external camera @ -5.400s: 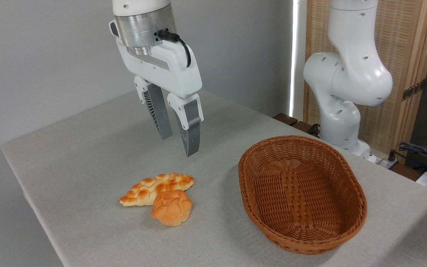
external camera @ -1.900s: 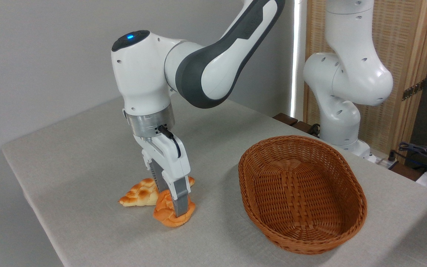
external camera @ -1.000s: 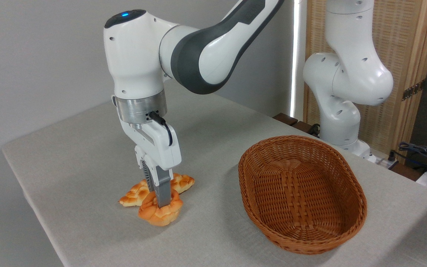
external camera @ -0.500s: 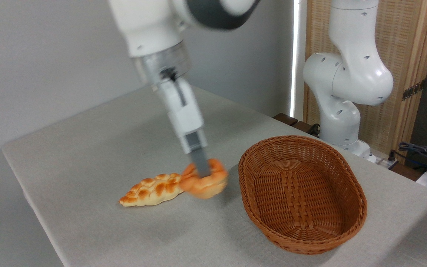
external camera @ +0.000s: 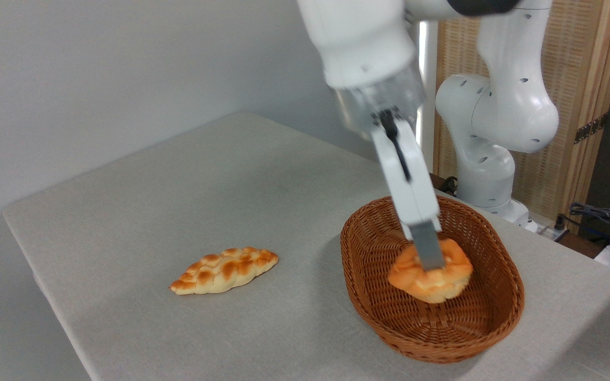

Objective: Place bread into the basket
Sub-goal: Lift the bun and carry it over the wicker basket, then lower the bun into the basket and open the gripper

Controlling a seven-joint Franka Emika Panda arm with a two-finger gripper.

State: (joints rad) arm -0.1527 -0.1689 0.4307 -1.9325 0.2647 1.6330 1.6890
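Note:
The bread (external camera: 432, 279), a small round orange-golden bun, hangs over the brown wicker basket (external camera: 501, 312) on the right of the table, well above its floor. My gripper (external camera: 431, 263) is shut on the bun from above, tilted, with one grey finger (external camera: 428, 246) showing in front of it. The other finger is hidden behind the bun. The arm is motion-blurred.
A flat braided pointed loaf (external camera: 224, 270) lies on the grey tablecloth left of the basket. The arm's white base (external camera: 487, 132) stands behind the basket. Cables (external camera: 601, 217) and a wooden screen are at the far right. The table's front-left edge is near the loaf.
The gripper came down, shut on the bun beside the loaf, lifted it and carried it right. The bun is now over the inside of the basket. The loaf stayed put.

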